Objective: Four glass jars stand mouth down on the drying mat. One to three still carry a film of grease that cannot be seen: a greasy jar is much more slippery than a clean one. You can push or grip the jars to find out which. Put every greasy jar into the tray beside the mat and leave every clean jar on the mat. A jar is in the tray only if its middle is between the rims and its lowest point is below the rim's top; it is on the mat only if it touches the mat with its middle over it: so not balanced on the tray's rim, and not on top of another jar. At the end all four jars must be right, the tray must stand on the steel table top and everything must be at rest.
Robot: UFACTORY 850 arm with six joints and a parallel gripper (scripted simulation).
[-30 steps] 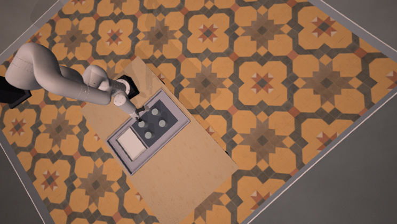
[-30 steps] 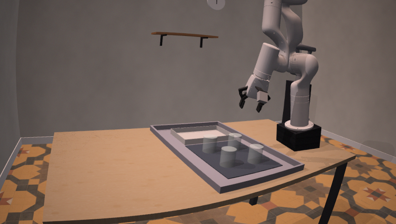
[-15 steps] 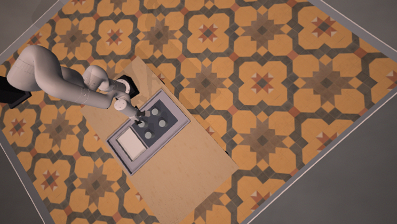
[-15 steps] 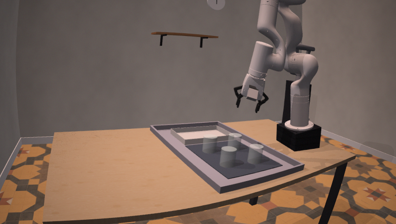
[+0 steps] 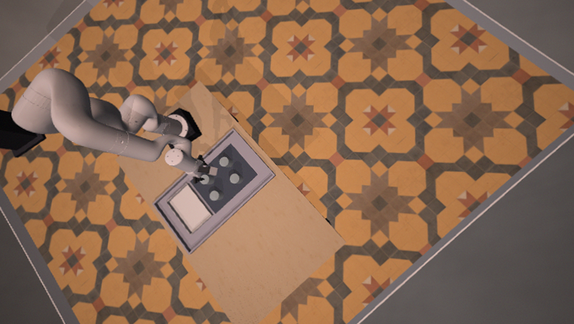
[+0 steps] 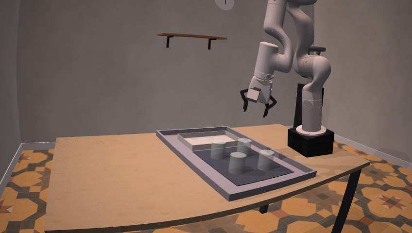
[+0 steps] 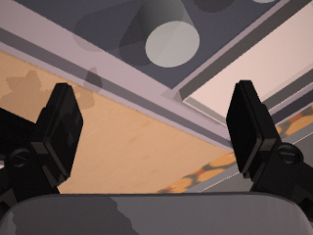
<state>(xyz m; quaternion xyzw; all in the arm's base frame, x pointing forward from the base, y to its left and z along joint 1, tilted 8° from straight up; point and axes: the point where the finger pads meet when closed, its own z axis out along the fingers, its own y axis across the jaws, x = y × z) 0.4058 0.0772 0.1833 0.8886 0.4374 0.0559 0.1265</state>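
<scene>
Gray walls, wooden desk (image 6: 115, 173). Tool (image 6: 258, 108) spread, holding nothing, high in the exterior view; dropping off-center could topple a glass jar (image 6: 244, 145).

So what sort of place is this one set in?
Probably a kitchen-like room: patterned tile floor, a wooden table with jars drying on a mat beside a tray, and a bare wall shelf. An arm stands at the table's end.
</scene>
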